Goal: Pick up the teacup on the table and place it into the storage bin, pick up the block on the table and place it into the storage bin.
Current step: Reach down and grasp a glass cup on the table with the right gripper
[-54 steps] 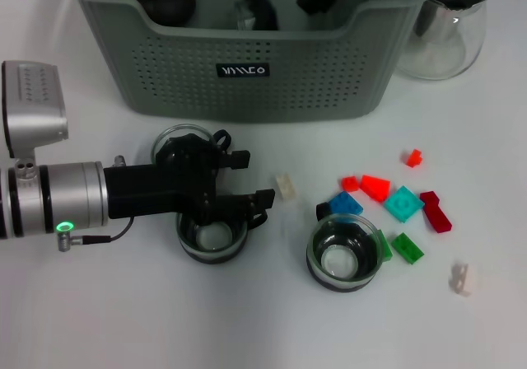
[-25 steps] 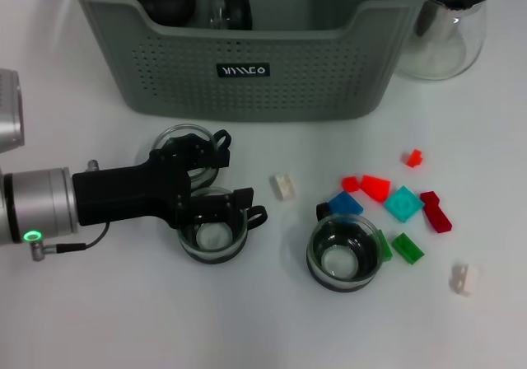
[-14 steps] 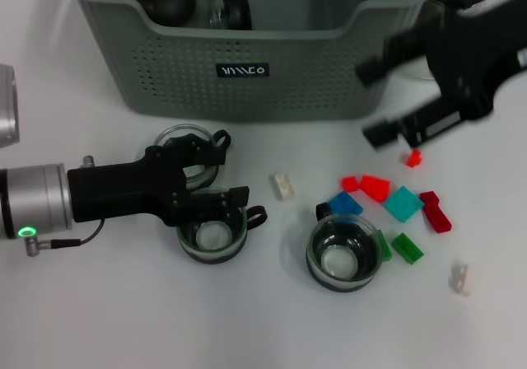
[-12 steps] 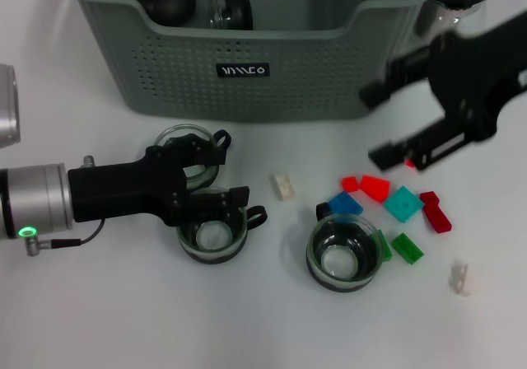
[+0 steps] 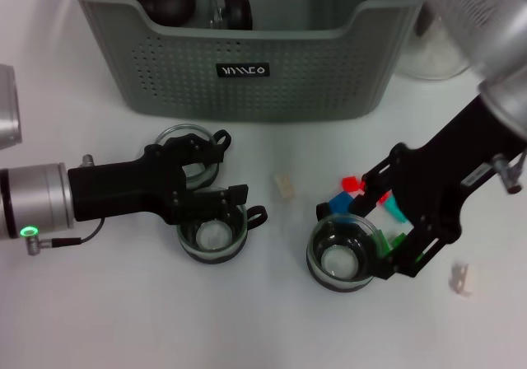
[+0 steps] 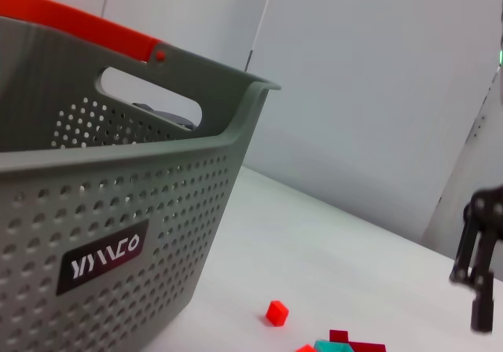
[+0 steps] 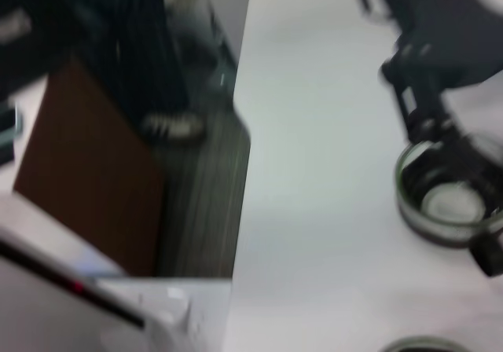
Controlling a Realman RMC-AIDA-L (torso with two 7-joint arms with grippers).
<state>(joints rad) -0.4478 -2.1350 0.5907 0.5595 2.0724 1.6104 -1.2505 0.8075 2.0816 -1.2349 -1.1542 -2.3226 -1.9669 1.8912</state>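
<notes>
Nearest us, the teacup (image 5: 342, 254) on the right sits upright on the table (image 5: 247, 328). The right gripper (image 5: 385, 229) has swung across from beside the storage bin and now hangs just past that cup, over the coloured blocks (image 5: 354, 184). Its fingers are spread apart, holding nothing. We judge it is lining up for that cup.

The left gripper (image 5: 216, 181) has barely shifted. It hovers between the second teacup (image 5: 212, 237) and the third teacup (image 5: 186, 145), fingers open and empty, one over each rim. No cup is lifted yet.

A cream block (image 5: 285, 185) lies alone between the two groups.

Farthest off, the storage bin (image 5: 247, 72) already holds dark items. Three cups and the blocks remain on the table.
</notes>
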